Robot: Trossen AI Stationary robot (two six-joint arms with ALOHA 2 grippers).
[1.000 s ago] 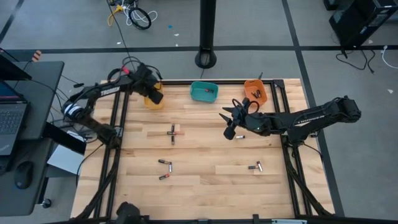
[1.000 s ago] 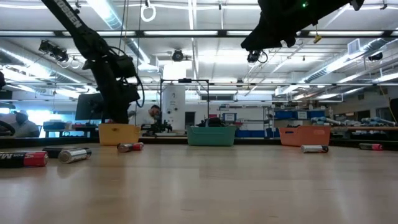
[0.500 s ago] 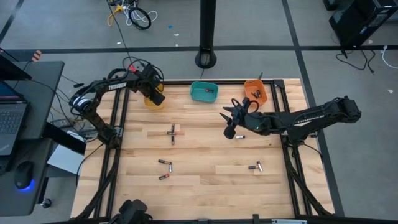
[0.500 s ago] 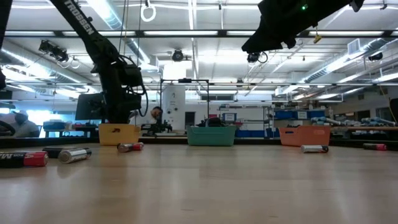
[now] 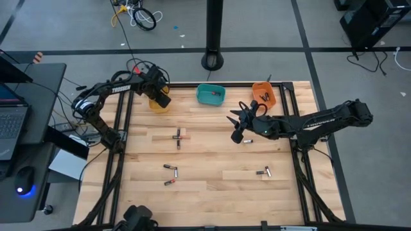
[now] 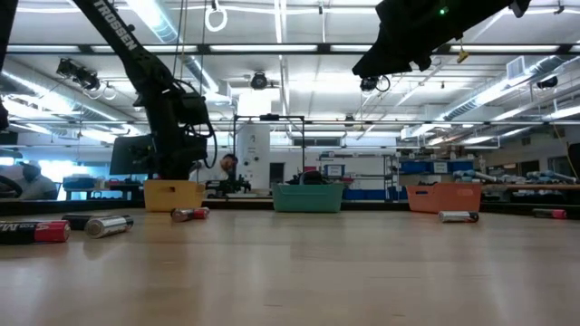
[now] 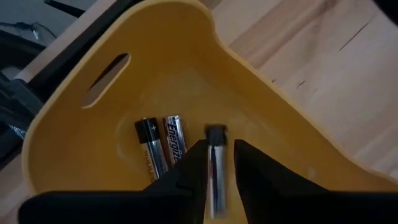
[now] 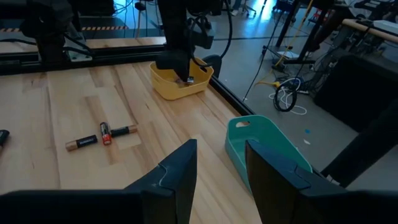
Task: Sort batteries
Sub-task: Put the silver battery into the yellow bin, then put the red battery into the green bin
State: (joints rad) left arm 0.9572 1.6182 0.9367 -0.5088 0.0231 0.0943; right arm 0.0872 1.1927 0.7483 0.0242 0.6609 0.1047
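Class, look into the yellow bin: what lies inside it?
Two batteries lie on the yellow bin's floor; a third sits between the left gripper's fingers above it. The fingers hide the floor beneath.

Overhead, table-level, two wrist views

Two dark, nearly black jointed robot arms. The left arm (image 5: 119,91) carries white lettering along one segment, with black cables looping near its wrist. The right arm (image 5: 321,120) has faint pale lettering too. Each wrist ends in two flat black fingers (image 8: 177,174).
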